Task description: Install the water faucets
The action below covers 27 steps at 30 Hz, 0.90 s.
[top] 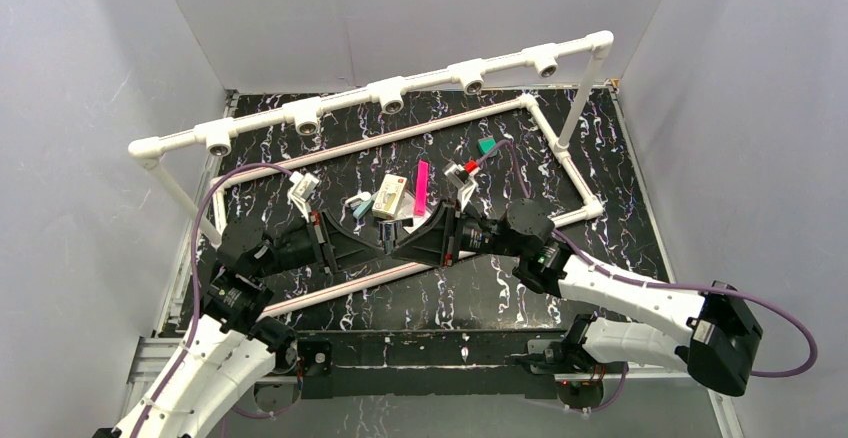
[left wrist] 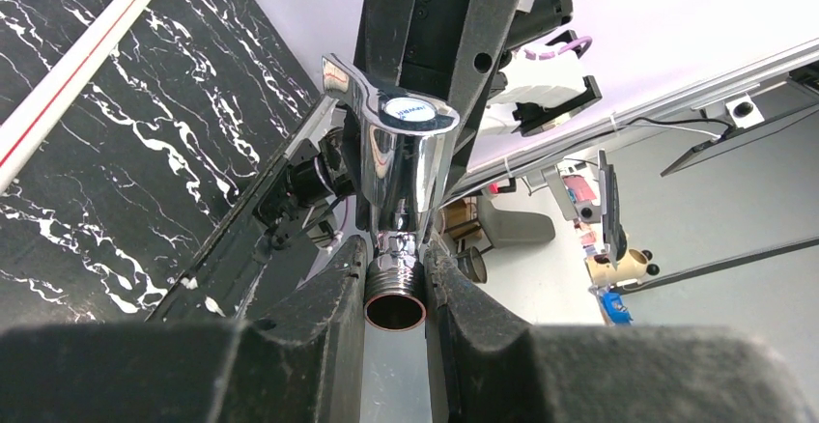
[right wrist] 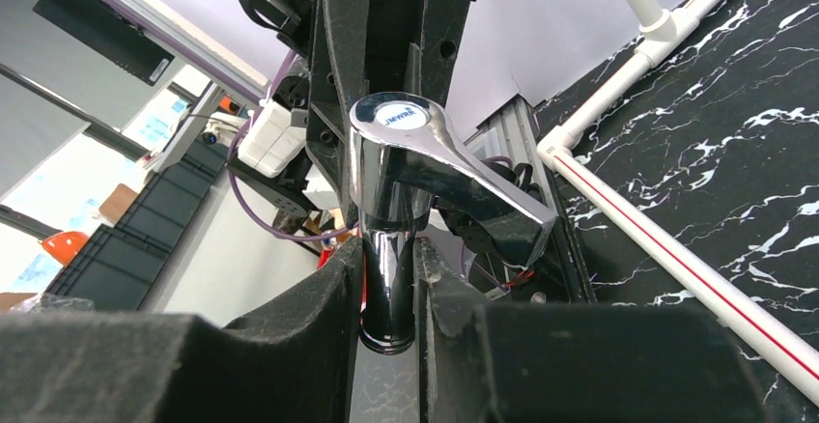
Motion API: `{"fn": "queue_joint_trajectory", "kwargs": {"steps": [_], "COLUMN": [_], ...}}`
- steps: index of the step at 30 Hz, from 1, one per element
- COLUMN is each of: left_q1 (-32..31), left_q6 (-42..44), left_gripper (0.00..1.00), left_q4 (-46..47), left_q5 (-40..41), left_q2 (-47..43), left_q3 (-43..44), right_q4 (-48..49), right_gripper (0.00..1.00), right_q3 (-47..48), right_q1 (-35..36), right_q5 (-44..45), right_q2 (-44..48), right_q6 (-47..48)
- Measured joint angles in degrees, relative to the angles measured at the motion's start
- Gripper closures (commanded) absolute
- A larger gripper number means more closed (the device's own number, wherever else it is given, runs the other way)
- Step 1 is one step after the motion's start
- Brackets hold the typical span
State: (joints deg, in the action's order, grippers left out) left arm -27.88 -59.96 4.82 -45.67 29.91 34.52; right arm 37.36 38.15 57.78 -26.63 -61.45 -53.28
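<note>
One faucet in play: chromed, lever handle, held in the air over the middle of the table, pinned between both arms, which meet nose to nose. Left gripper has its jaws closed narrow on the threaded inlet end; thread and open bore are visible in the left wrist view. Right gripper has its jaws clamped on the lower end of the shiny body, with the lever sweeping off to the lower right in the right wrist view. Round white cap on top of the handle carries a short line of blue lettering, a brand mark by the look of it, but too small to read reliably. From the top view the faucet is mostly hidden between the two black grippers. Behind them on the table: small cream box with a red label, print illegible; pink strip just beside it; green piece further back. White pipe frame spans the back, five sockets facing the arms.
</note>
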Motion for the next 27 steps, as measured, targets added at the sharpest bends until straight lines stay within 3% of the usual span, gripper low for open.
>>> {"fn": "queue_joint_trajectory", "kwargs": {"steps": [7, 11, 16, 27], "left_q1": [-0.1, 0.0, 0.0, 0.0], "left_q6": [0.9, 1.8, 3.8, 11.1], "left_gripper": [0.56, 0.39, 0.28, 0.25], "left_q4": [-1.0, -2.6, -7.0, -16.6], "left_q5": [0.9, 2.0, 3.3, 5.8], "left_q2": [0.6, 1.3, 2.5, 8.5], "left_q3": [0.1, 0.3, 3.3, 18.2], "right_q4": [-2.6, -5.0, -9.3, -29.7], "right_gripper": [0.99, 0.99, 0.99, 0.99], "right_q3": [0.0, 0.0, 0.9, 9.0], "right_q1": [0.3, 0.4, 0.4, 0.4], "right_q5": [1.6, 2.6, 4.2, 13.8], "right_q2": [1.2, 2.6, 5.0, 12.4], "right_q6": [1.9, 2.9, 5.0, 15.5]}}
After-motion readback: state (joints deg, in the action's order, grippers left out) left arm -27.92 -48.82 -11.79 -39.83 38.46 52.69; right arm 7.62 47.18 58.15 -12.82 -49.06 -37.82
